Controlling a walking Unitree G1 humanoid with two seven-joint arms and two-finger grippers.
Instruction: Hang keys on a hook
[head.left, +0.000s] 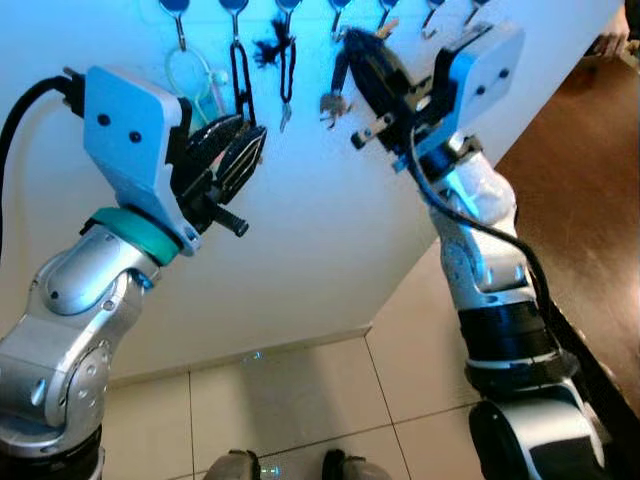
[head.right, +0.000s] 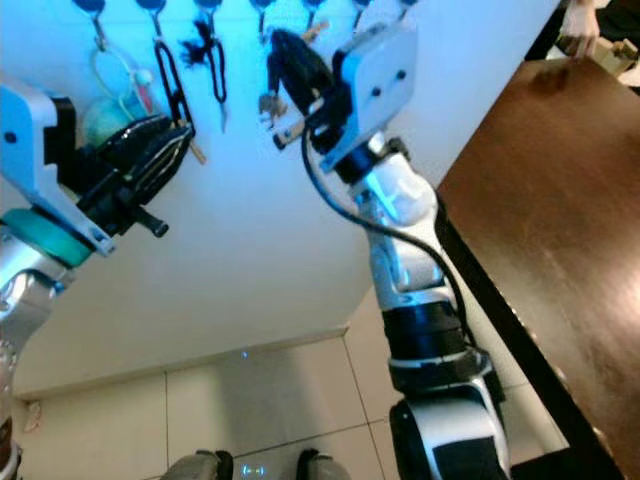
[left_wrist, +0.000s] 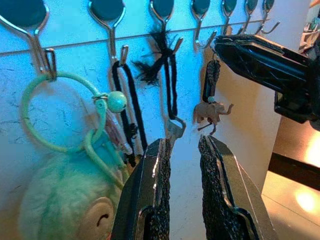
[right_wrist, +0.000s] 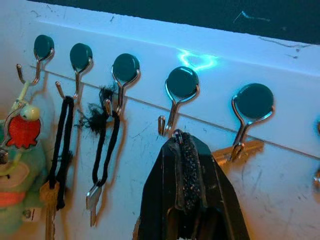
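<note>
A row of teal-capped metal hooks runs along the white wall. My right gripper is shut on the black cord of a keychain, its tips just under the fourth hook. The keychain's elephant charm dangles below it, and its brass key sticks out sideways. My left gripper is open and holds nothing, below the second and third hooks. Those hooks carry a black strap with a key and a black tassel keychain. A green ring with a fluffy ball hangs on the first hook.
The held keychain's brass key sticks out behind the fifth hook, just beside my right gripper. A dark wooden table stands at the right. A person's hand rests at its far corner. Pale floor tiles lie below.
</note>
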